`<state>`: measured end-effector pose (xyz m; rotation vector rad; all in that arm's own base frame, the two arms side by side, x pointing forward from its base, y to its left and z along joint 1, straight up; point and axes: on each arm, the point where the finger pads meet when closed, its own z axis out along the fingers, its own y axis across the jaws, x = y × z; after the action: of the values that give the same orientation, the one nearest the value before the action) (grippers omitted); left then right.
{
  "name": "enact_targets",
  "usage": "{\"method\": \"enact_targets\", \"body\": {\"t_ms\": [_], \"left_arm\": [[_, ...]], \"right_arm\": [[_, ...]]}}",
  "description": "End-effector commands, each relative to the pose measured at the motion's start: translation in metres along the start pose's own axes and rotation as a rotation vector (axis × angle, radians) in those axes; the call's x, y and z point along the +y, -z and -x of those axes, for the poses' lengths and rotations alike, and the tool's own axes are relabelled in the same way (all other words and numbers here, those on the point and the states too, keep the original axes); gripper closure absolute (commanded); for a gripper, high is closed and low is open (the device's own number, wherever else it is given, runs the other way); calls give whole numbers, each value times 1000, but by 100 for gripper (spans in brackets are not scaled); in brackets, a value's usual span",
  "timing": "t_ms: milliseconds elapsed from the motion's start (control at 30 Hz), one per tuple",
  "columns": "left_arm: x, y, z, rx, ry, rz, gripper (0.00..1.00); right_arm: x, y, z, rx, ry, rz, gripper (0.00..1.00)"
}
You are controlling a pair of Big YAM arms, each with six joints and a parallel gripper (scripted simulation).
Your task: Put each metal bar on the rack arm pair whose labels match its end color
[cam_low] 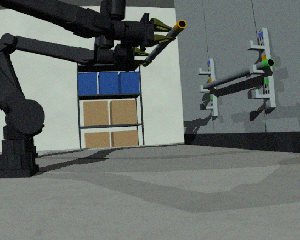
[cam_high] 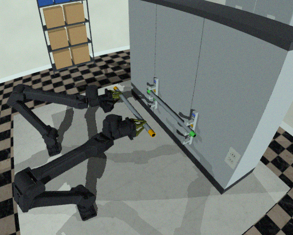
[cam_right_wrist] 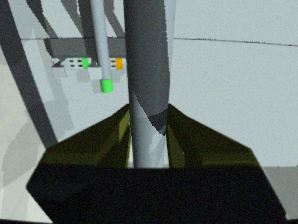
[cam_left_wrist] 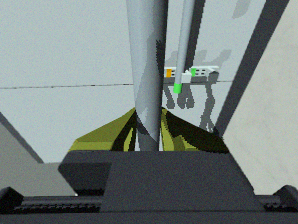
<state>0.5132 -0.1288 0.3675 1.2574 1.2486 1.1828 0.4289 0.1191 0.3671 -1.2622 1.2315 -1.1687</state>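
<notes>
Smooth, dull metal on the bars [cam_high: 132, 107] [cam_low: 231, 77] [cam_left_wrist: 147, 75] [cam_right_wrist: 147, 65], matt black arms [cam_high: 67, 159] [cam_low: 55, 49], stone-look bench [cam_high: 150, 174] [cam_low: 154, 205], cardboard-like boxes [cam_high: 53, 17] [cam_low: 96, 113]!

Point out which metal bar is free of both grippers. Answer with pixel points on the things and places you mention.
The green-ended bar [cam_high: 169, 109] [cam_low: 233, 75] [cam_left_wrist: 185, 45] [cam_right_wrist: 101, 35], lying on the middle rack arms [cam_high: 189, 123] [cam_low: 253, 69]; the orange-ended bar [cam_high: 130, 105] [cam_low: 160, 47] [cam_left_wrist: 146, 75] [cam_right_wrist: 147, 60] is clamped by left gripper [cam_high: 120, 95] [cam_low: 146, 58] [cam_left_wrist: 148, 112] and right gripper [cam_high: 145, 125] [cam_low: 173, 33] [cam_right_wrist: 148, 111].
</notes>
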Motion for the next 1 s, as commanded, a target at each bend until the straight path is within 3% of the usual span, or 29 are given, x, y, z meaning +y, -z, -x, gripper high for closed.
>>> {"method": "enact_targets", "body": {"t_ms": [0,967], "left_arm": [[40,9,-4,9,16,85,100],[26,11,-3,9,16,85,100]], "right_arm": [[-47,7,-5,14,-31,-96,100],[-32,10,-5,14,-31,-96,100]]}}
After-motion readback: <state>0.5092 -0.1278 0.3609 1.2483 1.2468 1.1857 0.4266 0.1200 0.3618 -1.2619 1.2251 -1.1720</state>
